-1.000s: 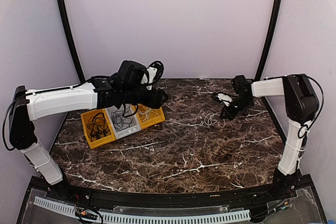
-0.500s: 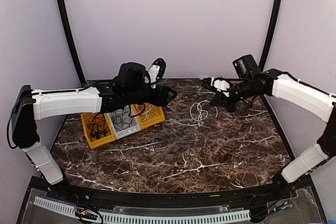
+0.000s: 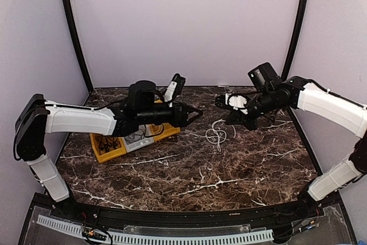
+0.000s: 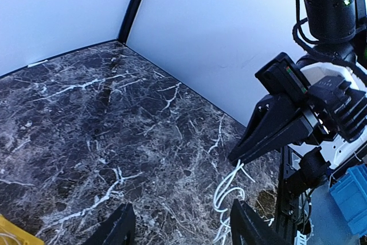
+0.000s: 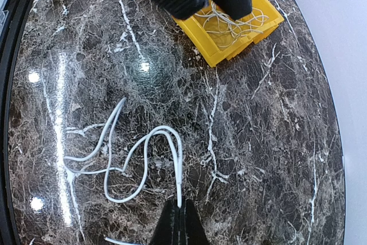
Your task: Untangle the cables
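Looking through the right wrist camera, I see the right gripper (image 5: 179, 221) with its fingers pressed together on one end of the white cable (image 5: 143, 154). The lower edge of that view cuts the fingers off. The rest of the cable hangs in loose loops above the marble table (image 3: 200, 170), right of centre toward the far side. The left gripper (image 4: 183, 229) hangs spread apart and holds nothing, just left of the cable, with only its tips in its own view. Its arm covers much of the three bins (image 3: 112, 154) at far left. I make out black cables (image 3: 106, 139) in the leftmost bin and white cords (image 5: 229, 24) in the rightmost; the middle bin's contents are unclear.
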Motion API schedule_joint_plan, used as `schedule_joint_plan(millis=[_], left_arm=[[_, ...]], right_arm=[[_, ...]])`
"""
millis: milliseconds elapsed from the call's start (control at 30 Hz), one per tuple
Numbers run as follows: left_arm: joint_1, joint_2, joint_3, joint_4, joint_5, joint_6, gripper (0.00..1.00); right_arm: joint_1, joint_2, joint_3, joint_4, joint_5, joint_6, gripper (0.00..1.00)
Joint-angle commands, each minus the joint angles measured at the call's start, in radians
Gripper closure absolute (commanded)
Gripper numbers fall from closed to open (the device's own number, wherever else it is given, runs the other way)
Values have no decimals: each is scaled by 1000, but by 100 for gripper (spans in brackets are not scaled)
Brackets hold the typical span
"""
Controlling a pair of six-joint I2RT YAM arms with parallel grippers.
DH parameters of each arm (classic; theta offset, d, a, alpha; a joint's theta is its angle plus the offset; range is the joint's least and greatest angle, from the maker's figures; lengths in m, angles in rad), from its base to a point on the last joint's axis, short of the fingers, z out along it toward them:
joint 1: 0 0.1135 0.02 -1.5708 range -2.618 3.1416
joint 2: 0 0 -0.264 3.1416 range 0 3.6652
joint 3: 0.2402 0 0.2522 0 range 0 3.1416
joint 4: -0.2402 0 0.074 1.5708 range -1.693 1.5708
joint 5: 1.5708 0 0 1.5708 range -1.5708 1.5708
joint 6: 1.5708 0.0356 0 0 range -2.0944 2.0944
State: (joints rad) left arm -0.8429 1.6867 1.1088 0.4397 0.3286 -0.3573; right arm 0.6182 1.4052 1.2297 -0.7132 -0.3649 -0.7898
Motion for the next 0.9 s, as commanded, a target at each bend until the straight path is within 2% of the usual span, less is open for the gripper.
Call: schedule_joint_plan(millis=[0, 300, 567, 700, 867], left_arm=[[-6, 53, -35, 159, 130, -45, 40], [-53, 144, -11, 246, 211, -59, 41], [-62, 192, 6, 301, 247, -97, 50], [-65, 213, 15, 318, 251, -109, 61], [-64, 233, 27, 340, 234, -121, 63]], right_arm=[[13, -17, 41, -12, -5, -2, 100], [14, -20, 52, -8, -11, 13, 100], [14, -17, 61, -6, -17, 22, 100], [14, -13, 65, -6, -26, 29, 100], [13, -11, 68, -13, -44, 33, 100]])
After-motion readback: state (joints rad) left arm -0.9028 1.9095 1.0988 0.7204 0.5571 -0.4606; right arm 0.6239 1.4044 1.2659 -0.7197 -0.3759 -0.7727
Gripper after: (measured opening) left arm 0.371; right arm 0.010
